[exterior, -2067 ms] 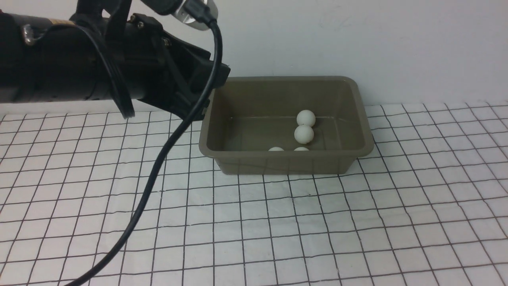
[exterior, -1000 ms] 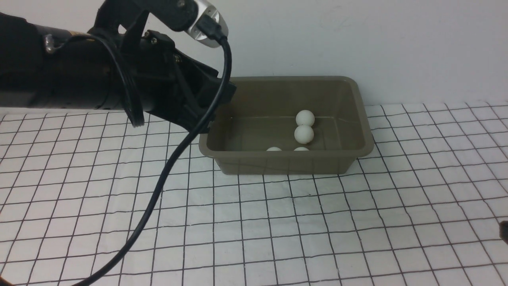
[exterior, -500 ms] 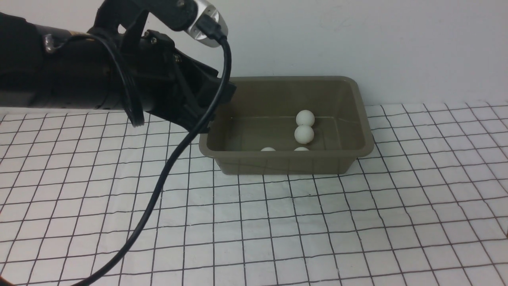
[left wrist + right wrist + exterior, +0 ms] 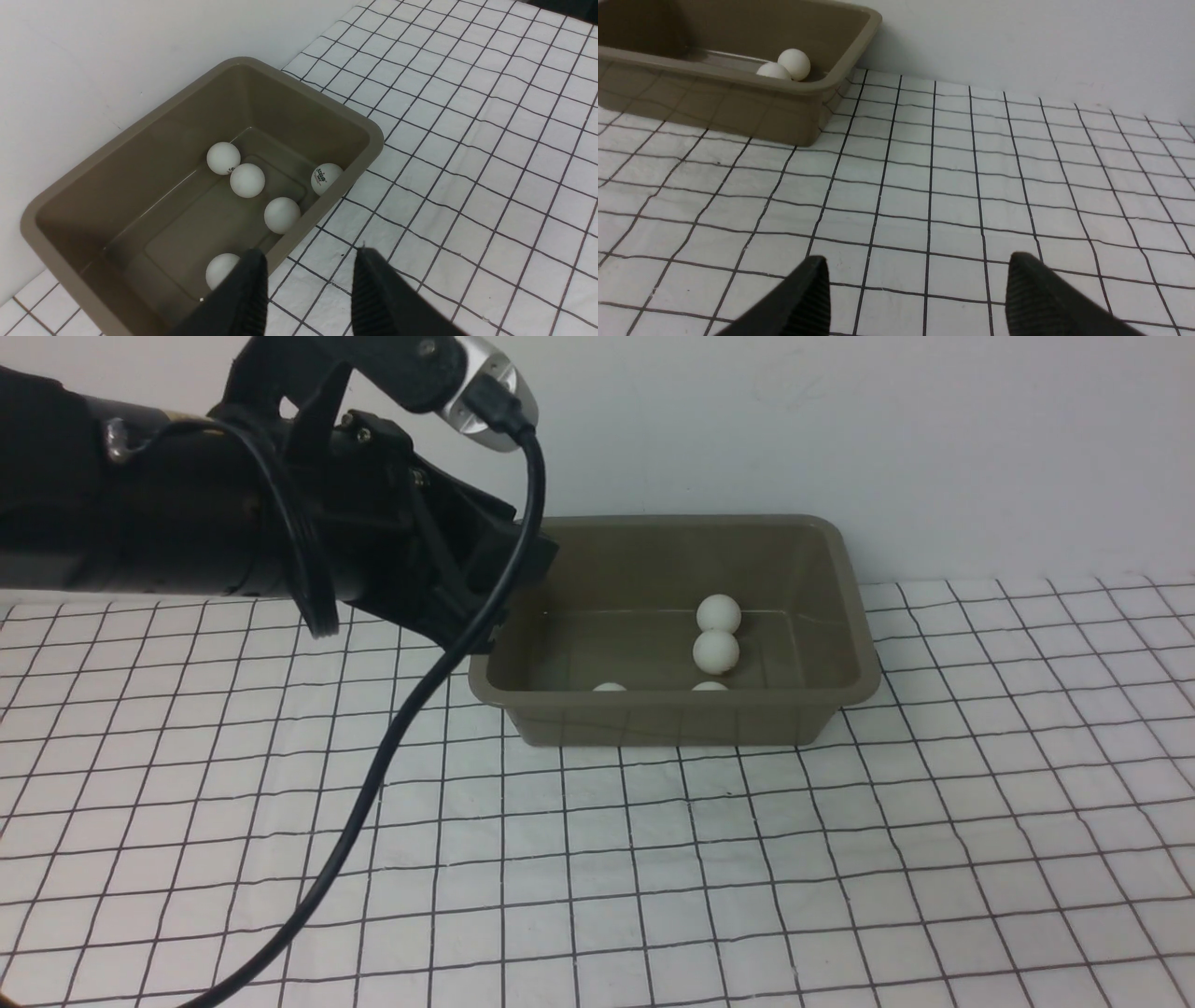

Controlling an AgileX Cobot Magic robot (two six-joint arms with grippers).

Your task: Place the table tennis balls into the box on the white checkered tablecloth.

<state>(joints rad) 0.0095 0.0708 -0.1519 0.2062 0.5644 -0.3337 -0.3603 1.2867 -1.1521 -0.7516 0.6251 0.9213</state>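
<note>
The olive-grey box (image 4: 672, 723) stands on the white checkered tablecloth (image 4: 653, 859) against the back wall. Several table tennis balls lie inside: two touching near the middle (image 4: 718, 613) (image 4: 716, 652) and two peeking over the near wall (image 4: 610, 687) (image 4: 709, 686). The left wrist view shows them on the box (image 4: 117, 140) floor, one (image 4: 326, 178) with a dark print and one (image 4: 223, 273) half hidden behind a finger. My left gripper (image 4: 308, 270) hovers over the box's near-left corner, jaws apart and empty. My right gripper (image 4: 917, 280) is open over bare cloth, right of the box (image 4: 738, 107).
The left arm (image 4: 233, 532) and its black cable (image 4: 373, 756) cover the box's left end in the front view. A white wall (image 4: 840, 429) rises directly behind the box.
One ball along the box's near wall has rolled left. The dark tip at the front view's right edge has left that view. The left arm has barely moved.
</note>
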